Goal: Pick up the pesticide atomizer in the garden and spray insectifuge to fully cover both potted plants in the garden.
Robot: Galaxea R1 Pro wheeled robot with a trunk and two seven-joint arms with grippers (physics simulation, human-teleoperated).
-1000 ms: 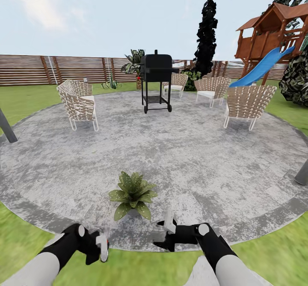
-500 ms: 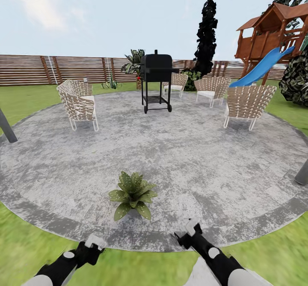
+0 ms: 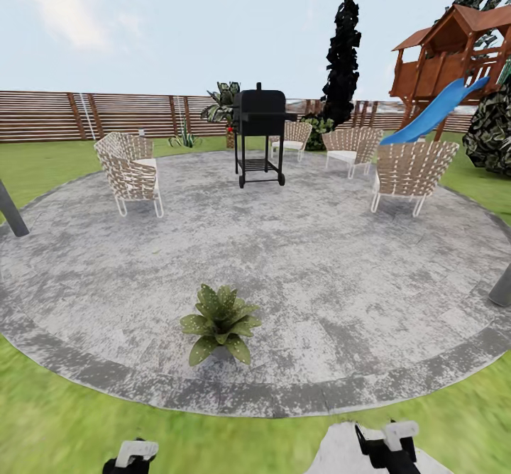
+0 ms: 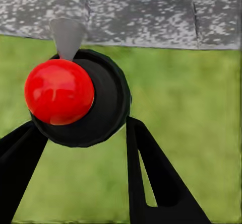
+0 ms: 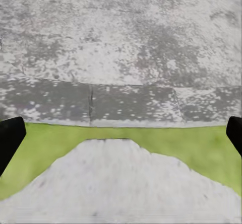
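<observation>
A potted plant [image 3: 220, 323], a rosette of speckled green leaves, stands on the round grey patio [image 3: 333, 275] near its near edge, with green lawn [image 3: 234, 442] between it and the robot. The left gripper [image 4: 83, 148] is pinched on a dark round object with a glossy red ball [image 4: 59, 91] and a pale grey tip, seen end-on in the left wrist view, so I cannot tell whether it is the pesticide atomizer. The right gripper [image 5: 121, 133] is spread wide and holds nothing, its black fingertips [image 5: 10, 138] at the margins over the patio's rim. Farther back stand a black grill [image 3: 260, 133], wicker chairs [image 3: 131, 171], a brown slatted fence [image 3: 85, 114] and a wooden playhouse with a blue slide [image 3: 434, 111].
</observation>
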